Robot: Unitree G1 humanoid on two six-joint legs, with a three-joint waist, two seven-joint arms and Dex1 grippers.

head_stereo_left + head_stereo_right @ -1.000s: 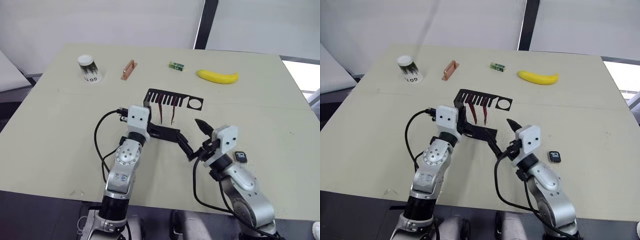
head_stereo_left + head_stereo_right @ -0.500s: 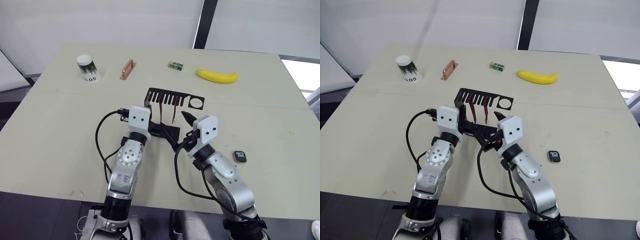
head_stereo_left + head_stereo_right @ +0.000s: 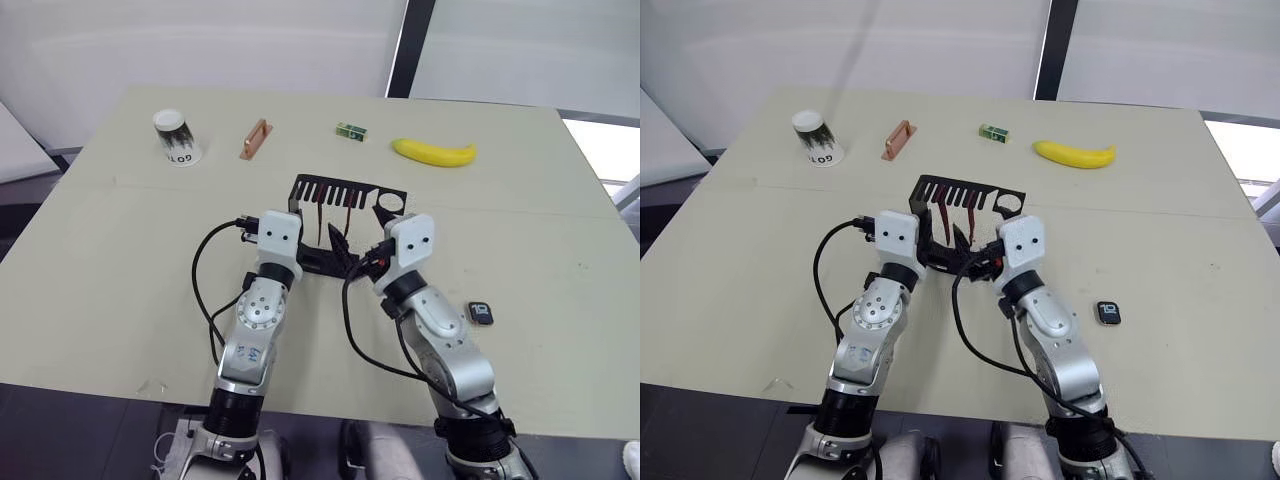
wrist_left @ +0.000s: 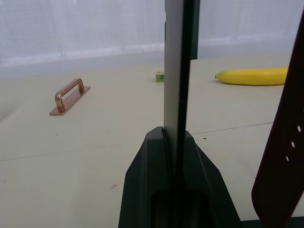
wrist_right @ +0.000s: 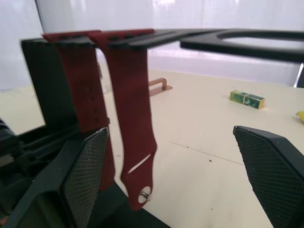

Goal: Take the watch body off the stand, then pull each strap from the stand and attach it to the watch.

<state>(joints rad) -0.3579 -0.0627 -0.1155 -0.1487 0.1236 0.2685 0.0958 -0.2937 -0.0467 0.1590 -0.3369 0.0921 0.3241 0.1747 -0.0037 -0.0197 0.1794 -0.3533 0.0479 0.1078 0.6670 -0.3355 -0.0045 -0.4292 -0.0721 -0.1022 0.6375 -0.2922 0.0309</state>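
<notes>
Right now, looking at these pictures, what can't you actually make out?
- Watch body, head views: the screen's digits are small and hard to read.
- Stand, right wrist view: its top plate runs off the picture's edge; its base sits behind the right gripper, whose fingers are spread wide.
- Holed strap, left wrist view: cut off by the edge.
- Left gripper, head views: its fingertips are hidden under the stand.

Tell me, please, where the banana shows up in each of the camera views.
Left eye view: the banana lies far on the table, right of the stand.
Right eye view: same spot.
Left wrist view: yellow, at the right edge.
Right wrist view: just its tip, at the right edge.
Shared landmark: the small green block.
</notes>
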